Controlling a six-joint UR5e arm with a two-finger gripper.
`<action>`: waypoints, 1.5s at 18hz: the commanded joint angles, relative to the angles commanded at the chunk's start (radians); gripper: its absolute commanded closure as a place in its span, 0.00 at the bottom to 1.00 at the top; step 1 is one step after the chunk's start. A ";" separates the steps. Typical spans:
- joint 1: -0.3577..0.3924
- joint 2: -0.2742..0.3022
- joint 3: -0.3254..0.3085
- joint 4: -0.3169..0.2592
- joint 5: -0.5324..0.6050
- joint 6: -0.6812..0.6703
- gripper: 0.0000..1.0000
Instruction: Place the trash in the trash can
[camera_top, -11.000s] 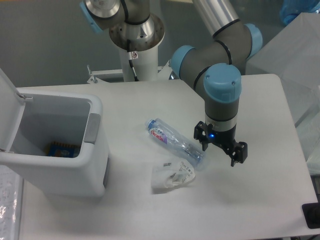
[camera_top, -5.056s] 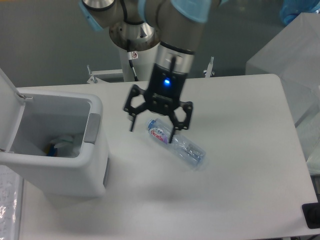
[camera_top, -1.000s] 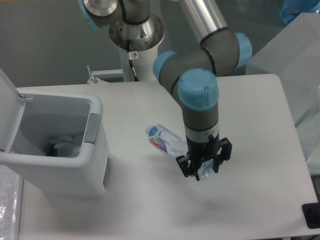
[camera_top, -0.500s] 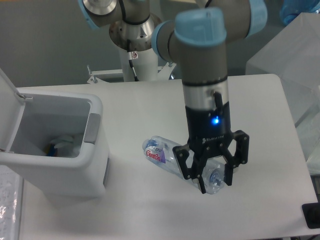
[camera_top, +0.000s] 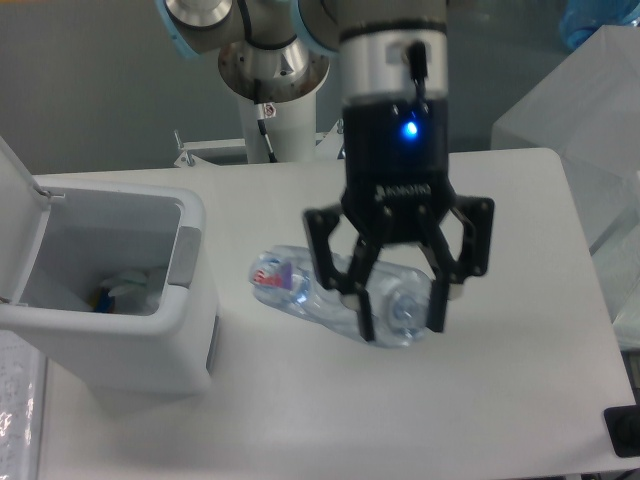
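My gripper (camera_top: 402, 320) is shut on the thick end of the crushed clear plastic bottle (camera_top: 318, 298), holding it in the air above the middle of the table. The bottle lies roughly level, and its red-and-blue label end (camera_top: 274, 273) points left toward the trash can. The trash can (camera_top: 190, 262) is a boxy white bin at the left edge, with its lid (camera_top: 18, 205) swung open. The crumpled white wrapper (camera_top: 137, 285) lies inside it.
A small blue item (camera_top: 104, 297) lies in the bin beside the wrapper. The arm's base column (camera_top: 272, 70) stands at the back of the table. A translucent box (camera_top: 580, 95) sits at the back right. A black object (camera_top: 622, 430) shows at the lower right corner.
The wrapper went from the table into the bin. The gripper then shut on the bottle's end and, over the last second, has lifted it up and to the left.
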 joint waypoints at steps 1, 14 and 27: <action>-0.021 0.003 -0.005 0.000 0.000 0.002 0.48; -0.227 0.043 -0.204 0.080 0.003 0.091 0.42; -0.204 0.039 -0.264 0.080 0.005 0.190 0.00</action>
